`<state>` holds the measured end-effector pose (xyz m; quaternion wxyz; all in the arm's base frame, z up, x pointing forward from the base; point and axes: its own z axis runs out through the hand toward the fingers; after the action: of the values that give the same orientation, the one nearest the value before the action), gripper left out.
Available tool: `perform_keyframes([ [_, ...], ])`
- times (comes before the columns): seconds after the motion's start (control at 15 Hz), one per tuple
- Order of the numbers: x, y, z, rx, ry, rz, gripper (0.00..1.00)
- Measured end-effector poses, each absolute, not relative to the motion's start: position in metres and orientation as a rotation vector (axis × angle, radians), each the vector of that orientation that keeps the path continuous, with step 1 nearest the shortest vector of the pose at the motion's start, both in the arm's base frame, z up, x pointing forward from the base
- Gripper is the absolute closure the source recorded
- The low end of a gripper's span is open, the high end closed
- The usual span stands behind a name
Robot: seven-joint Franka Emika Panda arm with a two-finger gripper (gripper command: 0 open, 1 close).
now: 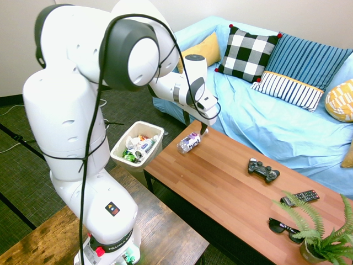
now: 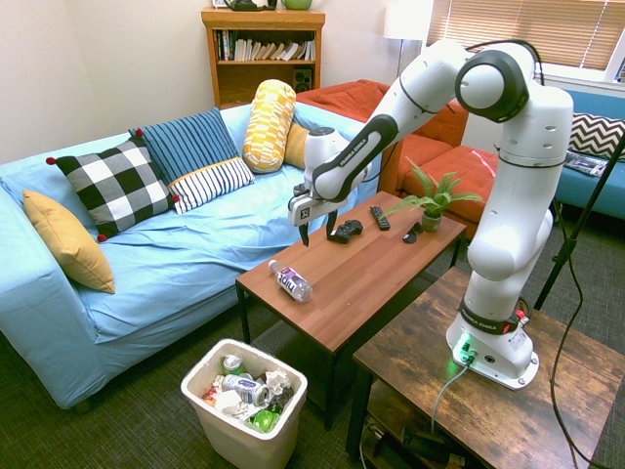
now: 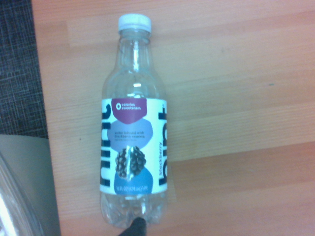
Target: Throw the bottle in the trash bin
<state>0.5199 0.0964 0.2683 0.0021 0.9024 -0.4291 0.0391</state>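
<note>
Fingers (image 2: pixel 314 234) apart above flat-lying bottle (image 2: pixel 292 282)

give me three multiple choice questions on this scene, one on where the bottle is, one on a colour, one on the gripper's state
1. Where does the bottle lie?
A. in the trash bin
B. on the coffee table near its end
C. on the sofa

2. What colour is the bottle's cap?
A. white
B. red
C. black

3. What is the gripper doing?
A. holding the bottle
B. hanging above the bottle, holding nothing
C. resting in the bin

Answers: 1 B, it lies on its side on the coffee table, at the end above the trash bin. 2 A, the wrist view shows it white. 3 B, there is a gap below the fingers.
</note>
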Motion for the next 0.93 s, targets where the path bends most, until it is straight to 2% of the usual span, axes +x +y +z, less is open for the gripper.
perform_keyframes([
  [0.47, 0.564, 0.13, 0.201, 2.801, -1.304, 0.072, 0.0],
  [0.93, 0.581, 0.14, 0.135, 2.764, -1.302, -0.009, 0.0],
])
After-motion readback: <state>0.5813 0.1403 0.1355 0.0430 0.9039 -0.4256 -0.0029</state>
